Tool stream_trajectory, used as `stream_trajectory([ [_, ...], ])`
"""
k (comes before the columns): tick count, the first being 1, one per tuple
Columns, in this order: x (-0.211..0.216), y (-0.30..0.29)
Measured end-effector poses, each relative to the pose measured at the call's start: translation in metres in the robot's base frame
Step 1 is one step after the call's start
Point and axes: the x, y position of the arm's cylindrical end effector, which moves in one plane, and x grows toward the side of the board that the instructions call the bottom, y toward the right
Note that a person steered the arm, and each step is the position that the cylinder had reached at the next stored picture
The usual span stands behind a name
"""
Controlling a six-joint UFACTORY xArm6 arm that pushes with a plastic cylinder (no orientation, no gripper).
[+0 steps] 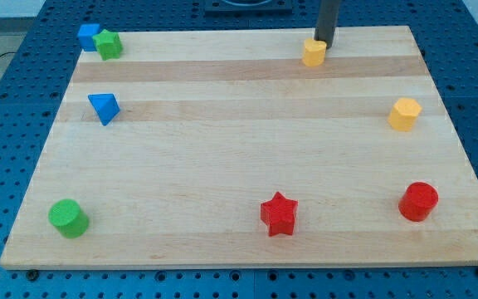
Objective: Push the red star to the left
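The red star (279, 214) lies on the wooden board (239, 166) near the view's bottom, a little right of centre. My tip (324, 42) is at the view's top, right of centre, far from the star. It stands just behind a yellow block (313, 52) and looks to be touching it.
A red cylinder (418, 201) sits to the right of the star. A yellow hexagonal block (404, 114) is at the right edge. A green cylinder (68, 218) is at bottom left. A blue triangular block (104, 107), a blue block (88, 36) and a green block (108, 44) are at the left.
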Motion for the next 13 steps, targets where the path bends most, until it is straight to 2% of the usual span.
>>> stream_trajectory([
  [2,0.003,-0.166],
  [3,0.032,-0.201],
  [4,0.112,-0.177],
  [5,0.188,-0.112],
  [7,0.292,0.0],
  [8,0.322,0.019],
  [9,0.324,-0.025],
  [10,0.325,-0.099],
  [11,0.328,-0.112],
  [12,0.335,-0.074],
  [13,0.342,-0.08],
])
